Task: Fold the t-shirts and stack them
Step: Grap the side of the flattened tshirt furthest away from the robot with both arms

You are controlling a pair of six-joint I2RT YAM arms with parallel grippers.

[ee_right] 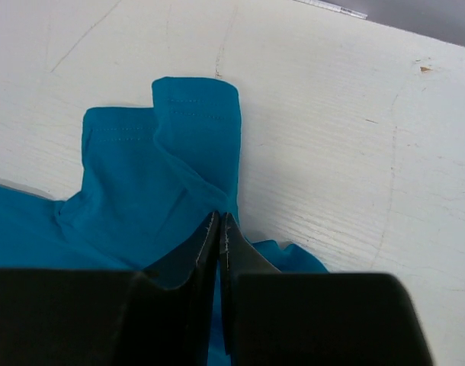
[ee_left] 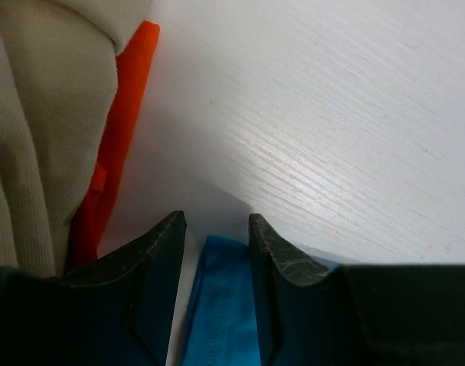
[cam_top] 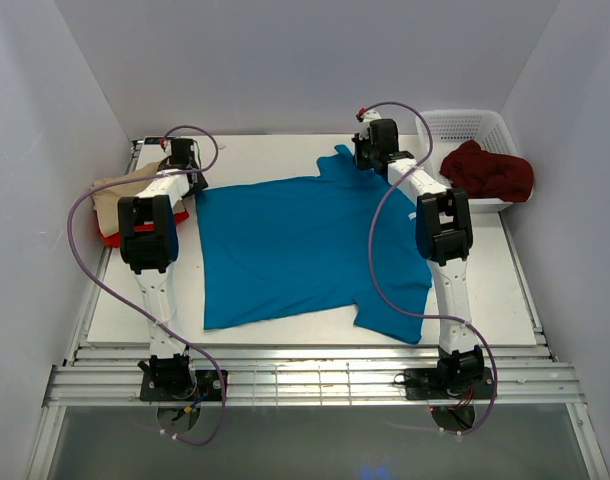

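On the teal t-shirt (cam_top: pixel 285 240), right fingers (ee_right: pixel 204 255) pinch, left fingers (ee_left: pixel 160 255) straddle half-open.

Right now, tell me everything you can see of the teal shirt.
The teal shirt is plain, soft knit cloth, spread nearly flat and slightly wrinkled across the middle of the table. One short sleeve sticks out at the far edge, its stitched hem partly folded over; another lies at the near right corner. The right claw is shut on the cloth beside the far sleeve. The left claw stands open astride the far left corner.
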